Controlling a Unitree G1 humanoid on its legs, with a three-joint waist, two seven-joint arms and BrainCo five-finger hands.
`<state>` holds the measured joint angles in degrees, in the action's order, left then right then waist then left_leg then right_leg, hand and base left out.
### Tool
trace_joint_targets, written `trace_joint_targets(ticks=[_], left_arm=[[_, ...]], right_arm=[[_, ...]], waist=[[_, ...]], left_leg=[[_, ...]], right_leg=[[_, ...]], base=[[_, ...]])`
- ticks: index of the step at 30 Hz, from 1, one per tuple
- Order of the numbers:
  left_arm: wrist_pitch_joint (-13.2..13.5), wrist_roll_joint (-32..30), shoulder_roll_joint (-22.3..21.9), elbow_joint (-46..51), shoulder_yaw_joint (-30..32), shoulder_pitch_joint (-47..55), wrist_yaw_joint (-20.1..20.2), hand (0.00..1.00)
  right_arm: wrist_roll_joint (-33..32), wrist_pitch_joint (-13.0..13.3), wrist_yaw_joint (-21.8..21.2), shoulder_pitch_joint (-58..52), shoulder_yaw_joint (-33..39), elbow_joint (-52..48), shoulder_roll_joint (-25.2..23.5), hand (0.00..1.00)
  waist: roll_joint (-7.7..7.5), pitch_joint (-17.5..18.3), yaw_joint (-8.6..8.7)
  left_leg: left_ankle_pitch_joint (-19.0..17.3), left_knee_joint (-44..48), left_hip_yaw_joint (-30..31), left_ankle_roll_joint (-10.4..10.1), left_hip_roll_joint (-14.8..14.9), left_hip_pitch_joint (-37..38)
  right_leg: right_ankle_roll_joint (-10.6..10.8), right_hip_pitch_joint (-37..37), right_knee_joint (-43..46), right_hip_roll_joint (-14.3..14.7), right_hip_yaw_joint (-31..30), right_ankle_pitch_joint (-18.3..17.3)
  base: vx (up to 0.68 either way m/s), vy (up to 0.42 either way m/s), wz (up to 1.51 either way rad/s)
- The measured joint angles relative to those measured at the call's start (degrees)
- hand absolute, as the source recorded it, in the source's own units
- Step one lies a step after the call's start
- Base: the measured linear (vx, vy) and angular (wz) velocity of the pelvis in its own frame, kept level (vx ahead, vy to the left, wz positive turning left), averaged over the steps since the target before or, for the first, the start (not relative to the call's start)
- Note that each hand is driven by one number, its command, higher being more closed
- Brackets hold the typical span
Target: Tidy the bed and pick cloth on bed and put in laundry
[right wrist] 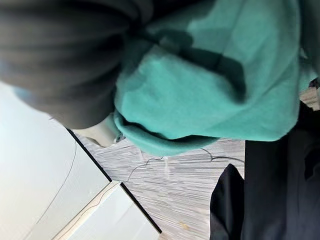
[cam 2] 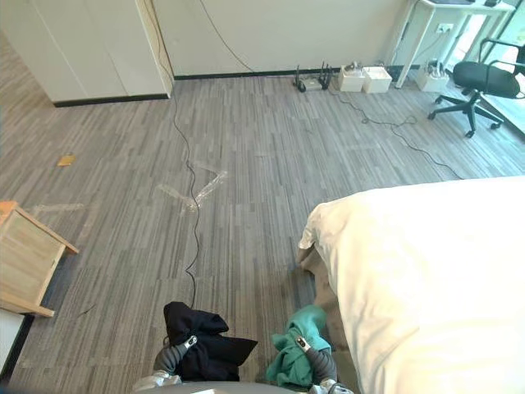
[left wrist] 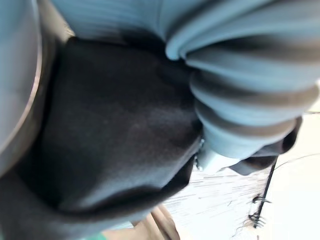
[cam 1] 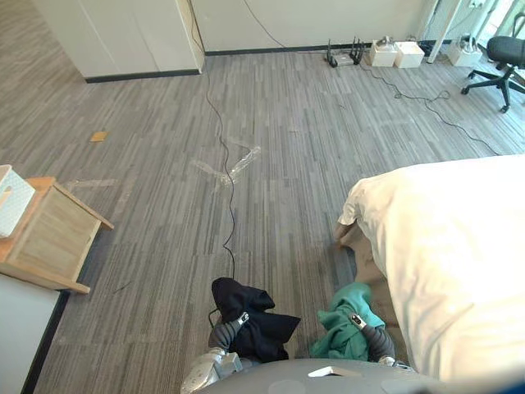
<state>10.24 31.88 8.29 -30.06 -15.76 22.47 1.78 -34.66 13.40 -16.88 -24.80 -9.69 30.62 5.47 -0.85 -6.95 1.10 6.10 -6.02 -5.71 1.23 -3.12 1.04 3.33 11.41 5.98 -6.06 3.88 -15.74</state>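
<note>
A bunched black cloth (cam 1: 250,316) hangs at the end of my left hand (cam 1: 227,332), above the grey floor; it also shows as the black cloth (left wrist: 115,135) wrapped against the hand's ribbed cover (left wrist: 240,105). A teal cloth (cam 1: 349,324) bunches over my right hand (cam 1: 373,338), close to the bed's corner, and shows again as the teal cloth (right wrist: 200,85). The bed (cam 1: 459,263), under a smooth white duvet, lies at the right. Both hands sit low, near my body, and are buried in their cloths.
A wooden side table (cam 1: 49,238) with a white basket (cam 1: 10,197) stands at the left. A clear plastic wrapper (cam 1: 230,168) lies on the open floor ahead. White cabinets (cam 1: 115,33), small boxes (cam 1: 394,53) and an office chair (cam 1: 500,61) line the far wall.
</note>
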Motion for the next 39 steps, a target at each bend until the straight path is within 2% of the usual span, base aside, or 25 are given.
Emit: trace_joint_targets(ticks=[3,5,8,11,12,14,15,17,18,19,20,22,23,24,25,26,27,28,30,32,34,35,36,37,39], left_arm=[[0.3,0.1,0.1,0.4,0.0,0.0,-2.3,1.00],[1.4,0.8,0.3,3.6,0.2,0.2,-4.2,1.00],[3.3,1.2,-0.8,5.8,2.0,0.6,-5.4,1.00],[3.2,1.2,-1.2,5.8,2.7,0.4,-5.7,1.00],[2.9,1.2,-1.8,5.2,2.8,-0.2,-5.6,1.00],[2.8,1.2,-2.2,5.0,3.1,-0.6,-5.4,1.00],[2.9,1.2,-2.3,4.7,3.1,-0.5,-5.4,1.00],[3.0,1.3,-2.3,4.2,3.0,-0.8,-5.3,1.00],[3.7,1.3,-2.3,4.1,3.3,-0.6,-4.7,1.00],[4.0,1.3,-2.3,4.2,3.6,-0.4,-4.4,1.00],[4.6,1.3,-2.3,4.6,4.2,0.5,-4.1,1.00],[4.7,1.3,-2.9,5.6,5.3,1.1,-4.3,1.00],[4.6,1.3,-3.0,5.4,5.9,1.1,-4.3,1.00],[4.4,1.2,-2.9,5.2,6.1,1.1,-4.2,1.00],[4.4,1.2,-2.5,5.1,6.3,1.1,-4.2,1.00],[4.4,1.2,-1.6,5.3,6.3,1.0,-4.1,1.00],[4.3,1.2,-1.2,5.3,6.2,1.0,-4.2,1.00],[3.8,1.1,-1.0,4.9,6.1,1.0,-4.3,1.00],[3.4,0.7,-1.1,4.0,4.6,1.4,-4.5,1.00],[3.0,0.6,-0.7,4.1,3.4,1.6,-4.7,1.00],[2.3,0.6,-0.7,4.0,3.0,1.1,-4.8,1.00],[1.7,0.5,-0.6,4.0,2.4,0.6,-4.8,1.00],[1.4,0.0,-0.7,4.0,2.3,0.2,-4.7,1.00],[1.3,-0.1,-0.7,4.0,2.3,0.1,-4.7,1.00],[1.2,-0.1,-0.6,4.0,2.4,0.4,-4.6,1.00]], right_arm=[[0.0,-0.7,1.4,0.4,0.0,0.0,0.2,1.00],[-0.2,-1.4,2.3,0.9,0.2,-2.2,0.4,1.00],[-0.7,-1.7,3.0,0.9,-0.1,-5.0,2.7,1.00],[-0.7,-1.6,3.2,1.0,0.0,-4.9,4.2,1.00],[-0.7,-1.5,3.5,2.0,0.4,-4.9,4.7,1.00],[-0.6,-1.5,3.6,2.4,0.7,-4.9,5.0,1.00],[-0.5,-1.5,3.6,2.3,0.8,-4.9,4.7,1.00],[-0.5,-1.4,3.5,2.4,0.5,-4.7,4.7,1.00],[-0.5,-1.3,3.4,2.3,0.3,-4.2,4.7,1.00],[-0.5,-1.2,3.2,2.3,0.1,-3.8,4.8,1.00],[-0.5,-1.1,2.9,2.6,0.0,-3.0,4.9,1.00],[-0.5,-1.0,2.3,2.4,-0.1,-2.0,5.2,1.00],[-0.5,-1.0,2.3,2.2,-0.3,-1.7,5.5,1.00],[-0.5,-1.0,2.3,2.4,-0.2,-1.7,5.3,1.00],[-0.5,-1.0,2.3,2.3,0.1,-2.0,4.5,1.00],[-0.4,-1.0,2.4,2.1,0.0,-2.2,3.7,1.00],[-0.2,-1.0,2.4,2.1,-0.1,-2.2,3.3,1.00],[0.1,-1.1,2.6,2.1,-0.3,-2.2,2.8,1.00],[0.1,-1.1,3.2,1.4,-0.3,-3.0,2.3,1.00],[0.0,-0.7,3.5,-0.4,-0.7,-5.7,1.6,1.00],[-0.1,0.0,3.3,-1.5,-0.7,-7.0,1.7,1.00],[-0.1,0.7,2.4,-1.7,-0.2,-7.1,1.6,1.00],[-0.1,0.8,2.0,-1.7,0.3,-7.0,1.5,1.00],[-0.2,0.8,1.8,-1.7,0.4,-7.0,1.5,1.00],[-0.2,0.9,1.4,-1.2,0.5,-7.0,1.5,1.00]], waist=[[-0.34,0.1,-0.19],[-0.01,-1.6,-0.61],[1.52,-4.3,-0.79],[1.66,-5.6,-1.16],[2.64,-6.0,-1.24],[2.84,-6.1,-1.23],[2.79,-6.3,-1.81],[3.02,-6.4,-2.10],[2.71,-6.3,-2.29],[2.38,-6.4,-2.40],[1.53,-6.1,-3.11],[0.02,-5.3,-4.38],[-0.30,-5.1,-4.11],[-0.36,-4.9,-3.83],[-0.93,-4.6,-3.74],[-1.82,-4.3,-3.74],[-2.21,-4.4,-3.56],[-2.48,-4.6,-3.18],[-1.30,-4.8,-2.39],[-1.40,-4.5,-1.50],[-1.43,-4.6,-0.61],[-1.32,-4.7,0.13],[-1.31,-4.7,0.14],[-1.35,-4.7,-0.05],[-1.40,-4.8,-0.66]], left_leg=[[-1.7,1.7,-0.4,0.6,-1.1,-0.5],[-8.5,20.6,-3.3,0.0,0.4,-8.5],[-9.5,42.6,-7.7,-0.9,6.0,-17.0],[-9.6,47.0,-7.9,-1.3,7.4,-17.4],[-13.6,44.9,-8.0,-2.5,7.2,-17.8],[-14.2,39.3,-8.3,-2.2,6.8,-17.7],[-12.3,29.3,-9.4,-2.4,6.6,-16.9],[-8.4,20.6,-9.7,-2.5,7.7,-16.9],[-4.7,21.4,-11.5,-1.6,8.1,-16.8],[-4.2,22.6,-12.6,-0.2,7.8,-16.8],[-7.5,26.1,-14.4,1.7,6.9,-17.3],[-12.6,29.9,-17.2,2.5,4.9,-18.1],[-14.7,30.4,-17.5,4.2,3.3,-17.9],[-15.2,30.2,-17.4,4.7,2.6,-17.4],[-16.3,29.2,-17.0,5.5,1.0,-16.0],[-17.2,27.2,-15.9,5.8,-1.1,-13.9],[-17.4,25.9,-14.9,6.0,-2.0,-12.3],[-17.6,23.2,-13.0,5.9,-3.2,-8.4],[-17.6,18.4,-9.8,5.9,-3.4,-2.0],[-17.6,13.4,-6.1,5.9,-3.9,4.2],[-17.7,12.1,-3.7,5.7,-4.0,6.8],[-18.4,11.9,-1.3,4.5,-4.0,8.6],[-18.9,11.7,0.4,3.6,-4.0,10.0],[-19.0,11.6,0.8,3.5,-4.0,10.7],[-20.6,11.4,2.6,0.9,-4.2,14.2]], right_leg=[[0.0,0.7,0.2,-1.2,0.1,0.3],[0.5,1.0,1.6,-0.9,0.9,0.7],[-0.3,4.4,0.3,1.1,3.3,1.2],[-2.3,7.1,-1.1,1.1,3.0,0.1],[-3.0,7.2,-1.1,1.5,2.7,-0.4],[-3.1,6.9,-1.0,1.4,2.7,-0.4],[-3.6,7.1,-1.0,1.0,2.7,-0.7],[-3.4,7.6,-1.1,1.0,2.6,-2.2],[-2.8,8.5,-0.9,0.1,2.5,-4.1],[-2.8,9.0,-0.7,-0.6,2.4,-5.1],[-3.3,9.1,-0.4,-2.8,1.9,-6.5],[-5.3,9.1,-0.2,-6.6,1.7,-7.7],[-1.8,7.5,5.3,-8.2,2.3,-5.7],[0.0,5.6,9.9,-9.1,2.6,-4.7],[3.0,-0.1,22.8,-11.1,3.0,-2.2],[2.5,-6.1,35.4,-13.5,3.0,4.1],[2.8,-8.3,41.1,-14.3,2.9,6.0],[2.7,-11.8,49.2,-14.2,3.3,5.3],[1.7,-15.8,52.8,-12.3,6.9,2.1],[1.1,-22.8,48.2,-9.6,10.9,-1.3],[1.0,-26.3,38.6,-7.5,12.4,-1.2],[0.7,-27.8,26.7,-5.6,12.6,1.1],[0.5,-28.9,15.3,-4.3,12.0,5.7],[0.8,-29.5,10.0,-3.8,11.2,8.1],[1.4,-31.7,5.8,-3.7,9.8,11.9]], base=[[0.17,-0.007,0.04],[0.09,0.000,0.09],[0.00,-0.051,0.02],[0.04,-0.033,-0.12],[0.00,0.000,0.00],[0.01,0.021,0.01],[0.04,0.058,-0.03],[0.07,0.122,-0.05],[0.16,0.206,-0.04],[0.25,0.253,-0.15],[0.29,0.243,-0.24],[0.34,0.223,-0.35],[0.43,0.235,-0.13],[0.51,0.288,0.22],[0.41,0.273,0.40],[0.39,0.264,0.45],[0.40,0.237,0.55],[0.41,0.203,0.60],[0.43,0.178,0.60],[0.47,0.130,0.71],[0.40,0.040,0.81],[0.60,0.007,1.12],[0.53,-0.014,1.05],[0.54,-0.050,0.97],[0.60,-0.108,0.85]])
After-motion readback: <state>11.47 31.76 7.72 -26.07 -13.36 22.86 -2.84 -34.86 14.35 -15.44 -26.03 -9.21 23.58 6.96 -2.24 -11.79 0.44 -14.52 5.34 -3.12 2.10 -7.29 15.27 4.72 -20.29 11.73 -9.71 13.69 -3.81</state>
